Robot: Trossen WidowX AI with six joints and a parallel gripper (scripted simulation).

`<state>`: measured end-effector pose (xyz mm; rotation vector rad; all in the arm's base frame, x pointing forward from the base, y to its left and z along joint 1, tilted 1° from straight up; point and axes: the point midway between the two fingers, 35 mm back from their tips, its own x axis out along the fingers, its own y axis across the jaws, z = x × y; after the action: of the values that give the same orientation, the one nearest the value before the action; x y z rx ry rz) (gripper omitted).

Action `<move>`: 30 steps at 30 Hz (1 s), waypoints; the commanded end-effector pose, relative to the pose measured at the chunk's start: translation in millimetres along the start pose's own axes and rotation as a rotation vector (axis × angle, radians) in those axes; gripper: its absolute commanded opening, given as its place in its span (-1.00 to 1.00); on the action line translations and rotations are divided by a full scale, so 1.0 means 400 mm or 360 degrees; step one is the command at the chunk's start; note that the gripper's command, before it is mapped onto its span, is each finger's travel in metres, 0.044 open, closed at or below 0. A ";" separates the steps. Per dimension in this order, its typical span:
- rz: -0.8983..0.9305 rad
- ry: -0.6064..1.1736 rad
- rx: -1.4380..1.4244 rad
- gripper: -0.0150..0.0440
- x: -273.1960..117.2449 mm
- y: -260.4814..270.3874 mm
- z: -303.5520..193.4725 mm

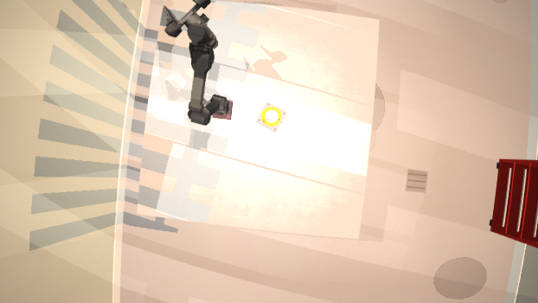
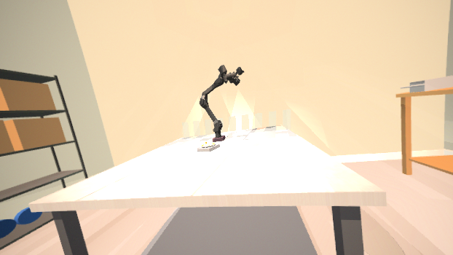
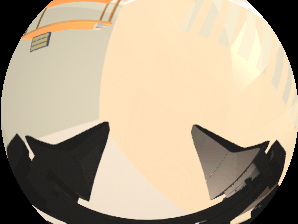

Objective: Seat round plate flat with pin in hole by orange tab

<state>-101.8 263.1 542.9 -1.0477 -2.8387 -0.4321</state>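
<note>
The round plate point(image 1: 264, 116) point(image 2: 208, 145) shows as a bright yellow ring with a washed-out white middle in the top view. It sits on the square grey base point(image 1: 283, 115) point(image 2: 203, 149). Glare and small size hide the orange tab, the hole and the pin, and I cannot tell how far the plate is tilted. My gripper point(image 3: 151, 127) is open, its two dark fingers wide apart with nothing between them. It is raised high and well away from the plate, toward the upper left in the top view, and the wrist view shows no plate or base.
The arm's dark red foot point(image 1: 228, 115) point(image 2: 218, 138) stands on the table point(image 1: 277, 203) point(image 2: 218, 171) near the base. The arm bends up and over from it. A shelf with boxes point(image 2: 36, 135) and an orange-topped bench point(image 2: 406, 135) stand beyond the table.
</note>
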 end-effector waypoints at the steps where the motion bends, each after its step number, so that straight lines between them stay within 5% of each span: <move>1: 0.0020 -0.0011 0.0034 0.78 -0.002 0.008 0.007; 10: 0.0845 -0.0181 0.1224 -0.03 -0.153 0.271 0.246; 15: 0.1493 -0.0030 0.1963 -0.47 -0.349 0.390 0.403; 26: 0.2506 0.0839 0.3081 -0.49 -0.711 0.412 0.619; 30: 0.2977 0.1534 0.3409 -0.49 -0.888 0.351 0.704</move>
<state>239.1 263.4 283.2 -1.3493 -0.2321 1.3810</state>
